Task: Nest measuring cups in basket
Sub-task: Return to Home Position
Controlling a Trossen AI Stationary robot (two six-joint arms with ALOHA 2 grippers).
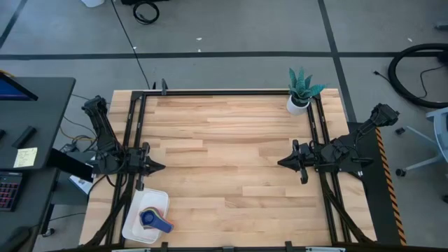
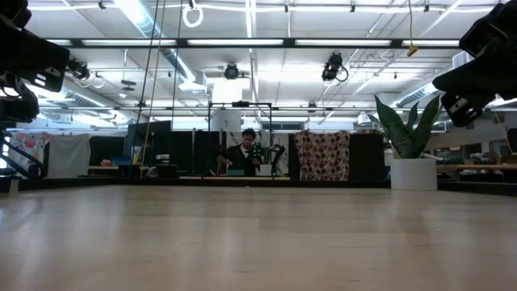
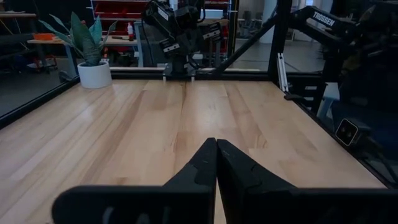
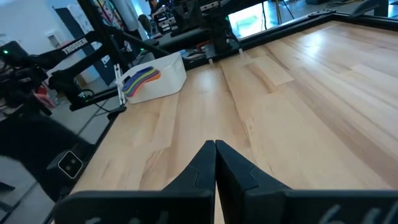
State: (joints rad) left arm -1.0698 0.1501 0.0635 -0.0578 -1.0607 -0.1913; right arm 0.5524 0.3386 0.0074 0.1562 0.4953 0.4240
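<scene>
The measuring cups [image 1: 154, 219] sit stacked one inside another in the white basket [image 1: 133, 229] at the table's near left corner; a dark blue cup is on top, with orange, yellow and light blue handles fanned beside it. In the right wrist view the cups [image 4: 142, 79] show as coloured handles above the basket's wall [image 4: 163, 79]. My left gripper [image 1: 162, 166] is shut and empty at the table's left edge, just beyond the basket. My right gripper [image 1: 280, 162] is shut and empty at the right edge. Both hang above the wood.
A white potted plant [image 1: 299, 92] stands at the far right corner of the table. A black frame rail [image 1: 224, 92] runs along the far edge and down both sides. The wooden table top [image 1: 224, 161] lies between the two grippers. A person [image 2: 242, 153] sits far behind the table.
</scene>
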